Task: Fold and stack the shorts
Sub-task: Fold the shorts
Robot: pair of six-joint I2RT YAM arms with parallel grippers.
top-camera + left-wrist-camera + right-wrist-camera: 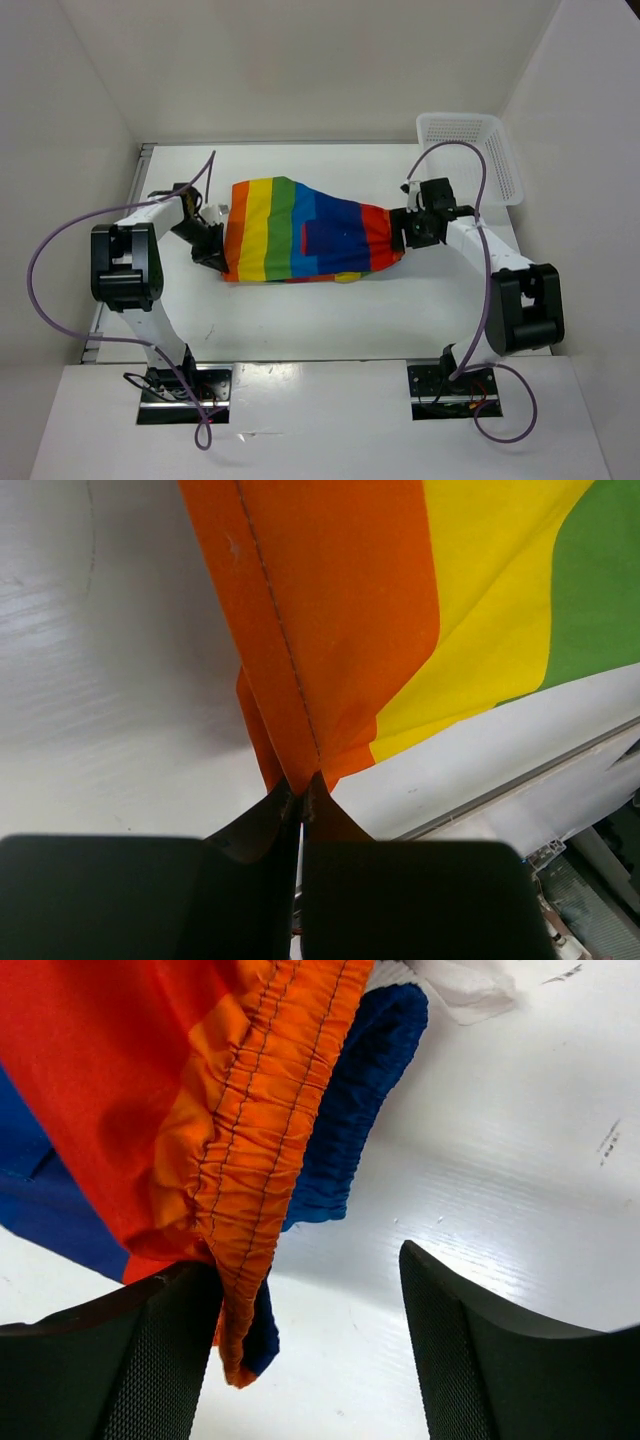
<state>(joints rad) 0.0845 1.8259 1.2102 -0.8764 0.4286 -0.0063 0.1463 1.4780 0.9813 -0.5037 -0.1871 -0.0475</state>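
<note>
Rainbow-striped shorts point(305, 232) stretch across the counter point(300, 320), orange hem pinched in the closed left fingers point(400, 900); right fingers point(500, 1360) stand apart, gathered orange waistband touching one.

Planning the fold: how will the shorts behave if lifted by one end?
Likely floppy: the shorts drape in soft folds. Probably light: the left gripper holds one end by a thin pinch. The gathered waistband may bunch.
</note>
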